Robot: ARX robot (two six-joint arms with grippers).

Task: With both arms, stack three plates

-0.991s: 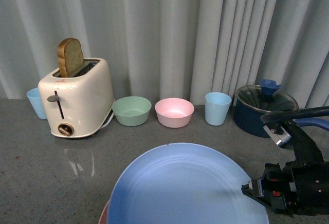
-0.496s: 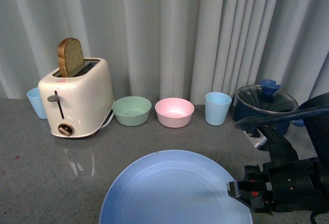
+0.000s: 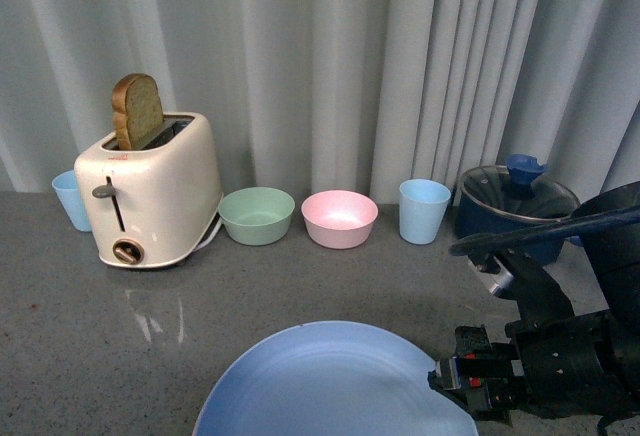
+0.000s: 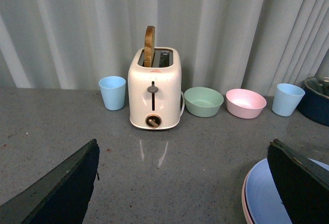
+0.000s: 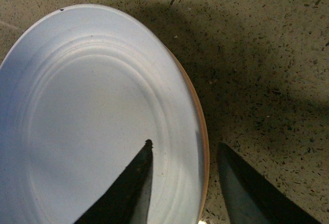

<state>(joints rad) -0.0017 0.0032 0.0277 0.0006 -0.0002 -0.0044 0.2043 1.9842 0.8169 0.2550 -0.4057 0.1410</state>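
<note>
The light blue plate (image 3: pixel 330 381) lies at the table's near edge on top of another plate, of which only a pinkish-orange rim (image 5: pixel 204 131) shows. My right gripper (image 3: pixel 440 376) is open and straddles the plate's right rim. In the right wrist view one of this gripper's (image 5: pixel 185 143) fingers (image 5: pixel 131 185) hovers over the blue plate (image 5: pixel 87 111) and the other is outside over the table. My left gripper (image 4: pixel 182 142) is open with only bare table between its fingers. The blue plate (image 4: pixel 262 198) and a pink rim (image 4: pixel 243 203) beneath it lie beside one left finger.
A cream toaster (image 3: pixel 150 191) with a bread slice stands at the back left beside a blue cup (image 3: pixel 70 199). Along the curtain sit a green bowl (image 3: pixel 257 214), a pink bowl (image 3: pixel 339 218), another blue cup (image 3: pixel 423 210) and a lidded blue pot (image 3: pixel 515 206).
In the front view the light blue plate has sunk lower and lies flatter. The right gripper has moved left and slightly down along its rim.
</note>
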